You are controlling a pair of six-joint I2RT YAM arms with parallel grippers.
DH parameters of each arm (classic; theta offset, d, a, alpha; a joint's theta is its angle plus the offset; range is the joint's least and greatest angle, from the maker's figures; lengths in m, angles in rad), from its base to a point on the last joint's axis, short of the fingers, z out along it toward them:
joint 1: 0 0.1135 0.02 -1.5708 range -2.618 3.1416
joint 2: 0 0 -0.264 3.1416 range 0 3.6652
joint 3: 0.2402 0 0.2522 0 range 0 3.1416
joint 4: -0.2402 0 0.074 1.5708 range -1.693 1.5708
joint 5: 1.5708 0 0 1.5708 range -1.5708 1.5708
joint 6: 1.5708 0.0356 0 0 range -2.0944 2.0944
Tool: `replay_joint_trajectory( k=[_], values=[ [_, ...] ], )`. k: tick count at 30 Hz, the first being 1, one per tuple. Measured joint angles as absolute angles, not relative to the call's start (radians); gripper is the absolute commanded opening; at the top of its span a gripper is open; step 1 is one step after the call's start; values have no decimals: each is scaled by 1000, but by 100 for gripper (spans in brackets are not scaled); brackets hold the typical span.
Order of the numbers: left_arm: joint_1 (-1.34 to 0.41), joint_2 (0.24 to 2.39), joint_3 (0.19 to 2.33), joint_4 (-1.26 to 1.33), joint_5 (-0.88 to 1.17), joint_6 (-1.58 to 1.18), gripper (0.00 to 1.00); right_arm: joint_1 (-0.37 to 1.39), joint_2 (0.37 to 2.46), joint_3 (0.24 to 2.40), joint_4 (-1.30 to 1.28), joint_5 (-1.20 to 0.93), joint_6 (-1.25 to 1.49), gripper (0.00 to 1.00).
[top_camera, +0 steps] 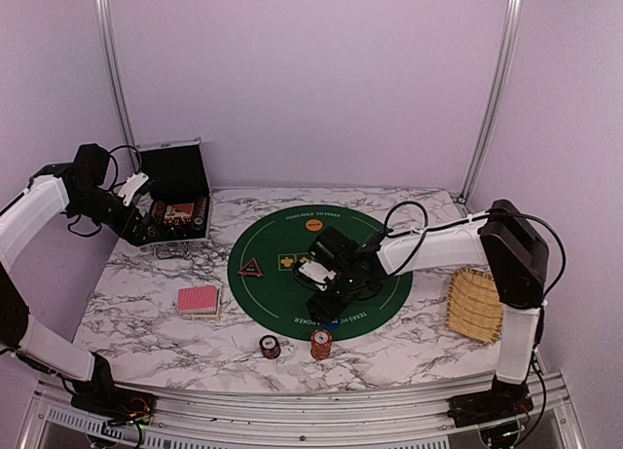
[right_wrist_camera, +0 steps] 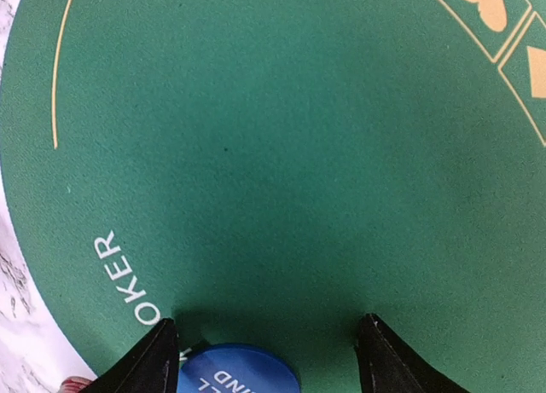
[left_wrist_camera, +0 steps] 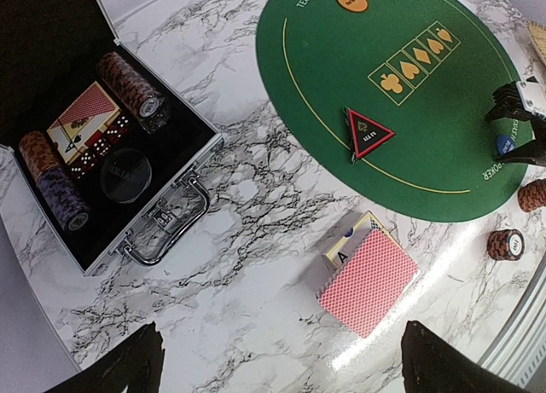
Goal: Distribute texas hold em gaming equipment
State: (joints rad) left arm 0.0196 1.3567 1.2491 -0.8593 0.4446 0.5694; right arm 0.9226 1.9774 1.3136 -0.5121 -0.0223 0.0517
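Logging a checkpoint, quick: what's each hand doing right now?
Left hand: open, holding nothing.
Right hand: open around the blue disc, not clamped on it.

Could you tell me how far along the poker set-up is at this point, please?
Out already: an orange round button and dark triangular marker on the green round felt mat; a red-backed card deck and two chip stacks on the marble. In hand: the right gripper, jaws open, straddles a blue round disc at the mat's edge. Remaining: chip rolls and cards in the open black case, near the open left gripper.
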Motion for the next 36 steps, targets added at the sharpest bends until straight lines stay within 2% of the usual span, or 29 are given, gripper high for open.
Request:
replay_joint_trajectory(
  k=[12, 23, 25, 31, 36],
  values=[
    [19, 1357, 1264, -861, 445, 569, 99, 923, 1904, 1221, -526, 53, 59, 68],
    [20, 1357, 1265, -861, 444, 570, 99, 904, 1846, 1156, -543, 107, 79, 51],
    [19, 1357, 1265, -861, 444, 571, 99, 892, 1833, 1143, -546, 112, 82, 51],
    [19, 1357, 1265, -861, 444, 574, 99, 878, 1809, 1134, -551, 99, 83, 64],
    [19, 1357, 1266, -861, 444, 574, 99, 889, 1825, 1162, -551, 76, 82, 63]
  ],
)
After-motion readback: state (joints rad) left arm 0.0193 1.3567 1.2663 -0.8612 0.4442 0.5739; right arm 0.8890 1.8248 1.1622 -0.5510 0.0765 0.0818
